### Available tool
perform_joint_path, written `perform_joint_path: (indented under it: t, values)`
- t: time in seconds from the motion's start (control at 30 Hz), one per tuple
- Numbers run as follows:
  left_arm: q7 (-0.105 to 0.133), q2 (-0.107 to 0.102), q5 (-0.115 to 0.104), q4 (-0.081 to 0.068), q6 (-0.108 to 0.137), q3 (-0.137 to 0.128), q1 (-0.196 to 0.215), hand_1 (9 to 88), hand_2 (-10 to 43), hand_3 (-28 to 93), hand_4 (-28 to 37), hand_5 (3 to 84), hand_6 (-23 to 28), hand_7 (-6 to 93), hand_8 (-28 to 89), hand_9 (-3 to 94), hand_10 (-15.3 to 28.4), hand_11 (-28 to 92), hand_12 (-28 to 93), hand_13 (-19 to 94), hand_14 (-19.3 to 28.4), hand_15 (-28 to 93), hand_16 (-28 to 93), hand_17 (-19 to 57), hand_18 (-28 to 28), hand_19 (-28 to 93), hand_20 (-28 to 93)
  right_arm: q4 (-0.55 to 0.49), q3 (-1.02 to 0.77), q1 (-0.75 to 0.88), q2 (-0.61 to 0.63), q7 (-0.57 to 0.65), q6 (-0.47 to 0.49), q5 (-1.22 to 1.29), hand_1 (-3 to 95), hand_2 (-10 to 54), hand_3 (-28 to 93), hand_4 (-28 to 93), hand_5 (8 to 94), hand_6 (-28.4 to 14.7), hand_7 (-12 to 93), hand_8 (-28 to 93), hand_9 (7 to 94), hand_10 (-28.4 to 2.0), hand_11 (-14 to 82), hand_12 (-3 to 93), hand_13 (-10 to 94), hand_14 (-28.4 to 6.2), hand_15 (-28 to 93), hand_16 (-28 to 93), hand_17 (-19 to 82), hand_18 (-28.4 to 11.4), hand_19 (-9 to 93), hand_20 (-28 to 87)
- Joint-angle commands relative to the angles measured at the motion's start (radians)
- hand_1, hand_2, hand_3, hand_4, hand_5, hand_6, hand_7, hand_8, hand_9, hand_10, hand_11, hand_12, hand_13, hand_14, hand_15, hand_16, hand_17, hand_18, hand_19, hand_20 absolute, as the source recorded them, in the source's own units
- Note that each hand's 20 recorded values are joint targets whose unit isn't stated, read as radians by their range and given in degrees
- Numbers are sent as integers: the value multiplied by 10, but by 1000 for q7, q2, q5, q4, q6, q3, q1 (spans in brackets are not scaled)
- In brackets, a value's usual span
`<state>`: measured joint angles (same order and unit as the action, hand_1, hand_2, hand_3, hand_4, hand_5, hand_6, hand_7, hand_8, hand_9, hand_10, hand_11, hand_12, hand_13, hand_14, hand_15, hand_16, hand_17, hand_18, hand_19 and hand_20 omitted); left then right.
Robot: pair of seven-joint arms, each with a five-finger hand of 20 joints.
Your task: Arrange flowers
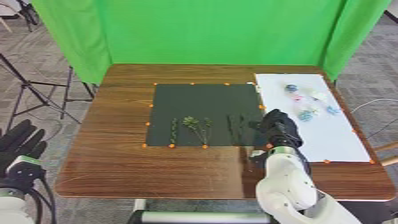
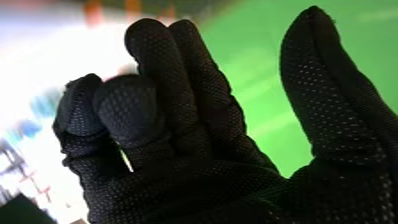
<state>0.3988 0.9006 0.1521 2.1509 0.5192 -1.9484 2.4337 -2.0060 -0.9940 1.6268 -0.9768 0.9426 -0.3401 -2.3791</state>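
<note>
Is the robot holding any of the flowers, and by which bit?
Nothing is held: the right robot hand is open and empty, and so is the left robot hand.

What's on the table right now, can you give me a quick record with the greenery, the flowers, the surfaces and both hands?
Greenery: thin stems and a leafy sprig on the dark mat
Flowers: small blooms, some pale blue, on the white sheet
Surfaces: mat and sheet side by side on the brown wooden table
Right hand: above the sheet's mat-side edge, thumb apart from fingers
Left hand: beyond the table's left edge, fingers straight
Backdrop: green cloth
</note>
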Motion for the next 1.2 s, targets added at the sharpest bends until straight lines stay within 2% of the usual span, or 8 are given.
perform_joint_path:
  t: [0.03,0.17,0.23,0.3,0.43,0.73,0.8,1.2]
  values:
    - [14,1,-15,8,2,-10,29,224,142,719,-283,395,93,254,-139,297,152,304,92,192,156,498,-117,-72,134,351,91,37,-246,32,150,-322,150,29,354,-95,800,-249,602,-40,275,-148,591,-158,223,174,569,-171,730,324,260,-266,778,483]
    - [29,-7,-6,12,13,-11,38,224,143,719,-283,394,92,251,-138,298,151,305,91,195,157,499,-118,-72,134,350,91,92,-284,-24,208,-326,257,86,370,-95,816,-267,514,-29,256,-162,514,-126,167,139,545,-159,727,295,236,-257,767,486]
    - [42,-8,41,21,33,-4,41,226,144,717,-283,396,91,253,-138,303,146,308,92,197,158,498,-118,-72,134,350,91,131,-320,-45,224,-403,316,119,386,-95,819,-275,490,-28,252,-162,488,-117,153,131,533,-157,731,289,222,-253,756,489]
    - [40,-13,50,26,17,1,44,228,144,720,-283,400,85,258,-139,309,139,309,92,203,156,497,-117,-71,135,350,91,158,-356,-62,252,-448,450,104,406,-95,827,-280,451,-16,260,-167,452,-98,144,127,503,-155,741,278,208,-245,744,493]
    - [50,-16,37,27,11,7,34,230,145,719,-283,399,83,267,-147,311,137,310,90,206,155,497,-116,-71,135,350,91,199,-324,-69,315,-462,514,75,414,-95,837,-282,407,-7,273,-177,425,-88,141,124,472,-154,758,257,190,-241,730,500]
    - [54,-5,14,31,11,-1,41,229,144,720,-283,400,86,266,-147,311,145,310,89,208,156,496,-115,-70,134,349,90,175,-351,-9,299,-430,488,78,418,-95,831,-283,404,-13,274,-177,442,-89,151,133,477,-154,775,242,188,-241,724,509]
    - [62,-4,5,36,9,-3,51,229,144,720,-283,401,86,265,-147,312,146,309,89,208,156,496,-115,-70,134,349,91,180,-351,-10,294,-460,494,78,411,-95,817,-282,468,-4,281,-177,519,-86,173,147,509,-149,776,268,198,-241,724,512]
    - [55,-13,17,33,5,8,19,228,144,721,-283,404,88,265,-146,313,148,307,90,205,155,492,-116,-68,133,347,90,278,-258,-81,268,-449,512,111,453,-95,754,-283,473,18,300,-192,526,-76,157,139,522,-115,726,277,196,-231,715,509]
